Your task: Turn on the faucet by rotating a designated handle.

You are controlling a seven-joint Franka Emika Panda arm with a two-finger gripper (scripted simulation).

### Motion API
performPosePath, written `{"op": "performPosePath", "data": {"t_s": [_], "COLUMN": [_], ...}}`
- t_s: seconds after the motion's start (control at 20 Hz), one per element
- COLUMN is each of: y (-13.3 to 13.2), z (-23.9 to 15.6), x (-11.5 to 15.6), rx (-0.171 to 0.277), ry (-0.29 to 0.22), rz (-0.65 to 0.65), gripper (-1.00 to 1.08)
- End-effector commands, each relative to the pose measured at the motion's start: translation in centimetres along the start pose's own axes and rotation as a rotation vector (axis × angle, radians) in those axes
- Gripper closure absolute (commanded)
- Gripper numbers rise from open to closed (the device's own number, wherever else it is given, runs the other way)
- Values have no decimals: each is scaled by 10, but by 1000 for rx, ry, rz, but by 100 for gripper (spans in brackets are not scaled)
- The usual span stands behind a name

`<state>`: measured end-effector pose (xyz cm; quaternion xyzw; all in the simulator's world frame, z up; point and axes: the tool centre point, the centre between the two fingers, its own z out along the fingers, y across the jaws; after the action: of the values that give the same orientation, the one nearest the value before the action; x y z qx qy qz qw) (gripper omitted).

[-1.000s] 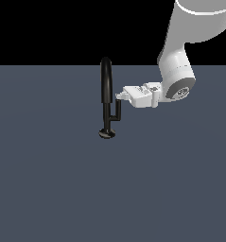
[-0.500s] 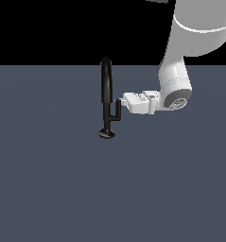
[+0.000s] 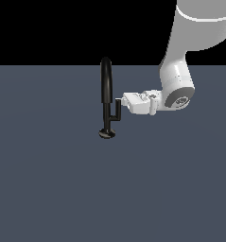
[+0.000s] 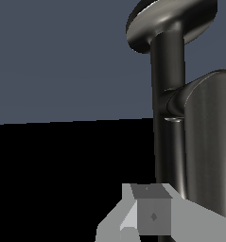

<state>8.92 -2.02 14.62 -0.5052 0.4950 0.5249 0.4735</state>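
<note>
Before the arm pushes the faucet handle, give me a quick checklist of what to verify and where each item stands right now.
1. Hand level with the handle: ok, at the upright bar's top.
2. Hand beside the bar, not the arched spout: ok.
3. Contact with the bar: cannot tell.
4. Fingers open or closed: cannot tell.
5. Faucet upright on its disc base: ok.
6. Space around the handle free for turning: ok.

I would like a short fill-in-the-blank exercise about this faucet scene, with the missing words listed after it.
1. The faucet is glossy and ____ in colour.
2. The gripper reaches the handle from the exterior view's ____ side.
3. The faucet stands on a small ____ base.
4. The number of robot arms in view is ____.

Missing words: black; right; round; one
</note>
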Motion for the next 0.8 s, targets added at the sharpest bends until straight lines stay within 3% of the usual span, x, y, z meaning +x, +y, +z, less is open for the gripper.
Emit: {"op": "performPosePath", "data": {"t_s": [0.0, 0.75], "y": [5, 37], "z": [0, 0], "x": [-2, -12], "rx": [0, 0], "ry": [0, 0], "rz": [0, 0], "gripper": [108, 108]}}
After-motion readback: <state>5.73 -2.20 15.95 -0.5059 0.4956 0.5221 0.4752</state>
